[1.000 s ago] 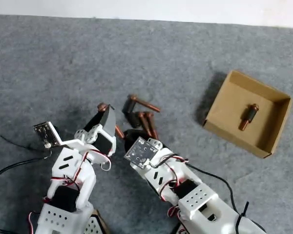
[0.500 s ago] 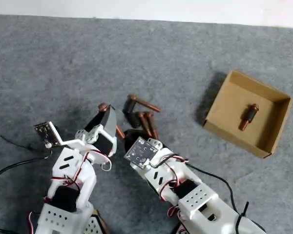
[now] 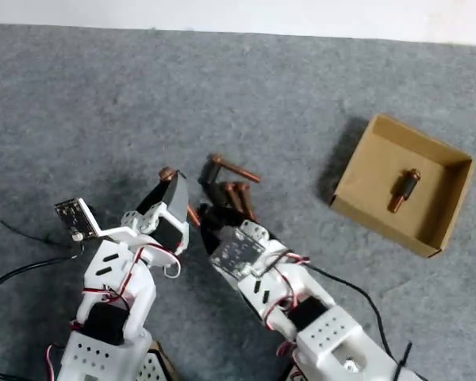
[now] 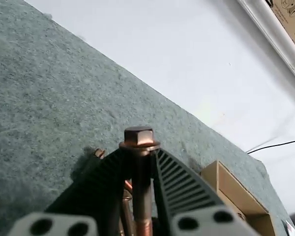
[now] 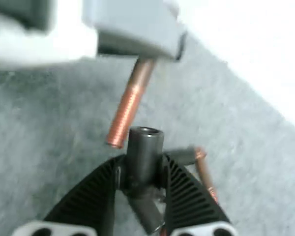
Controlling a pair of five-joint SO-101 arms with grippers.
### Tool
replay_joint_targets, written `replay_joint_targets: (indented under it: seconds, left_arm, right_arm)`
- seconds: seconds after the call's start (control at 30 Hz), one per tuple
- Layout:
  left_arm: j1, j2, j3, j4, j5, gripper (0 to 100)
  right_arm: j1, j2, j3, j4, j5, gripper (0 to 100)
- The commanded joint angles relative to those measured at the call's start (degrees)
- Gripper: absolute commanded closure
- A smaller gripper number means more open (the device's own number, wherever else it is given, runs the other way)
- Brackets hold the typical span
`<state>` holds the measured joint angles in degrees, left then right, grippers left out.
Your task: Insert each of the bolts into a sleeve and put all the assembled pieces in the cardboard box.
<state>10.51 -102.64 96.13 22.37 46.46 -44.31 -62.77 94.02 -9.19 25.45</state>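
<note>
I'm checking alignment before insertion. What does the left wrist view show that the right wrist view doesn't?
Left wrist view: the bolt, its head above the left pincer that grips it, and the box beyond. Right wrist view: the sleeve held in the right pincer, open end up, with the bolt's threaded tip beside its rim, not yet inside. Both: the same bolt and the grey mat.

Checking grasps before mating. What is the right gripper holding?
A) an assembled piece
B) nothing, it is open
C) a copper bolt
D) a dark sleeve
D: in the right wrist view the right gripper is shut on a dark sleeve with its open end facing out, and the threaded tip of a copper bolt sits just beside that opening.
</note>
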Motion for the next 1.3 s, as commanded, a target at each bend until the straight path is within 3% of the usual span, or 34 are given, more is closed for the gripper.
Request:
replay_joint_targets:
  seconds: [0.0,0.07,0.23,0.43,0.67,0.9,1.27]
  left_arm:
    - [-1.4,-1.7,0.9,-2.5,0.5,100]
    - [-1.4,-1.7,0.9,-2.5,0.5,100]
    - [-1.9,-1.7,0.4,-7.3,0.6,100]
    - [-2.2,-1.7,-5.8,-10.2,0.7,100]
    - [2.6,-1.8,-11.8,-1.0,0.7,100]
    - [2.7,-1.8,-18.6,6.9,4.6,100]
    - [2.7,-1.9,-21.7,16.9,4.7,100]
  right_arm:
    - [-0.1,-14.0,5.2,-1.8,0.3,99.4]
    - [-1.7,-20.6,9.2,-0.4,0.4,99.4]
    - [-3.8,-31.1,9.5,18.5,0.4,99.4]
    - [-3.0,-37.3,9.0,23.7,0.4,99.4]
    - [-2.6,-37.1,9.1,23.8,0.4,99.4]
    - [-2.6,-37.1,8.8,23.8,0.5,99.4]
    - [-0.7,-37.6,8.7,23.7,0.4,99.4]
